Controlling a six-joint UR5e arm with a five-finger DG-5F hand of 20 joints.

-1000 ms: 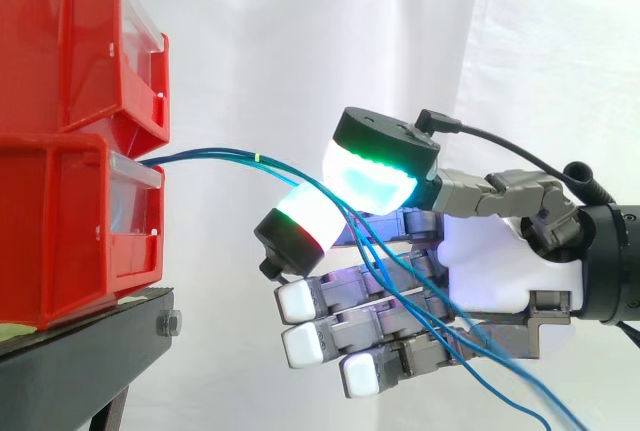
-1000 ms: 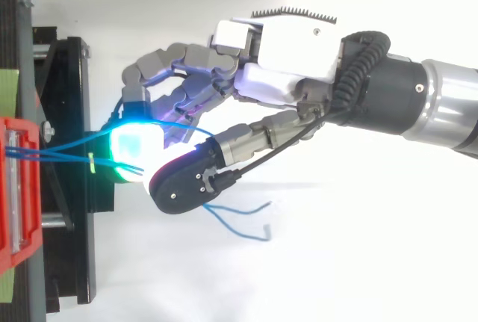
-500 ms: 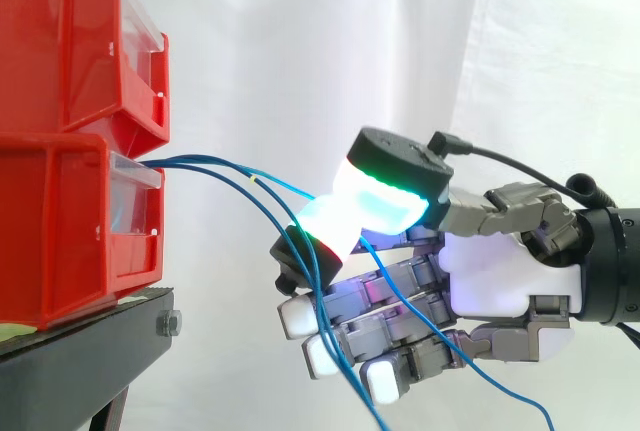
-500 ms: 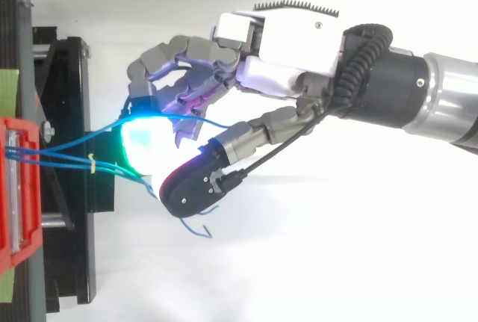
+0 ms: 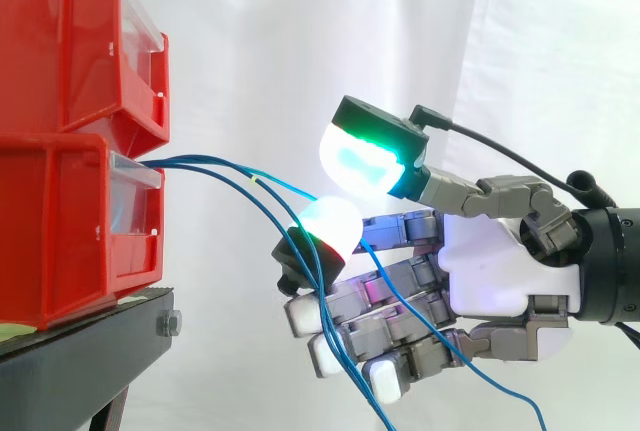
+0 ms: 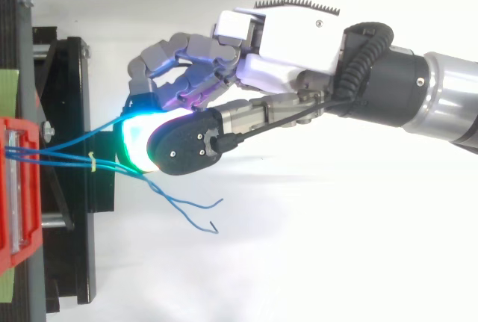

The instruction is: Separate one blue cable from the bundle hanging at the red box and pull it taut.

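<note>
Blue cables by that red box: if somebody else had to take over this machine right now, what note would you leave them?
The hand is open: its thumb is lifted clear of the fingers and pinches nothing.
The blue cables run from the lower red box to the hand, one over the index finger, apart from the other two, and hang down slack.
Done: the hand is at the bundle.
Left: pinch the cable that lies apart and pull it taut.
</note>
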